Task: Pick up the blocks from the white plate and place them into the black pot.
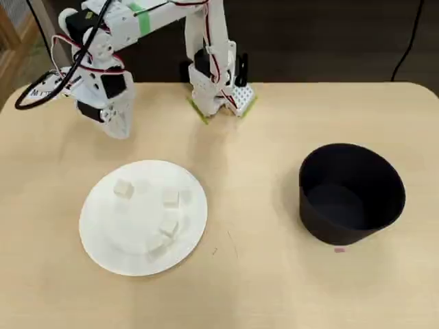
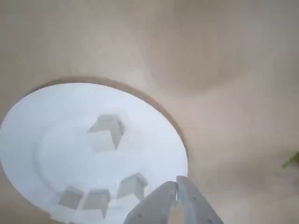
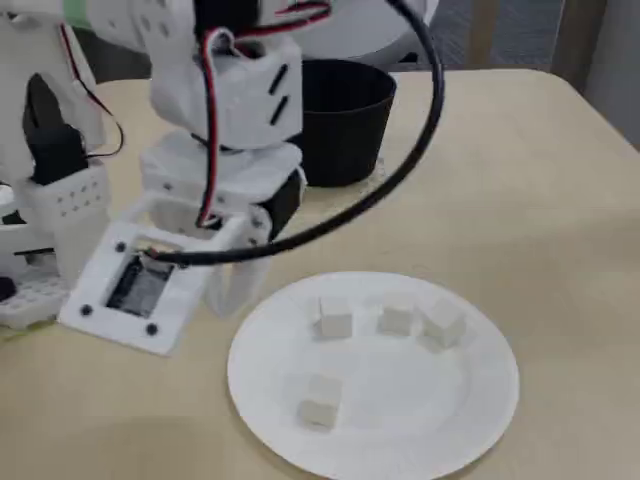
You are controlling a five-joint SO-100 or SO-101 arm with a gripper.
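Blocks (image 1: 123,188), four of them, all sitting on the white plate (image 1: 103,233); none in the black pot (image 1: 351,195). Overhead view is showing one cube alone toward the plate's upper left, and three more (image 1: 170,199) (image 1: 169,227) (image 1: 156,248) running in a loose line down its right half. Fixed view (image 3: 334,319) is showing the same split: three in a row, one (image 3: 320,399) alone nearer the camera. Cubes are lying apart, none stacked.

One plate is resting flat on the desk (image 1: 260,288), left of centre in the overhead view. One pot is standing upright well apart to the right, its inside looking dark and bare. A tiny pink speck (image 1: 339,250) is lying on the desk just beside the pot's base.

Tool (image 2: 176,186) is hanging above the desk just beyond the plate's rim, touching nothing; in the wrist view its fingertips are sitting close together, jaws narrow, nothing between them. One white arm (image 1: 164,17) with red and black wires is reaching over from its base (image 1: 219,96) at the desk's far edge.

Desk is pale wood-look with rounded corners, plain and matte. Behind it the room is looking dark in the overhead view.
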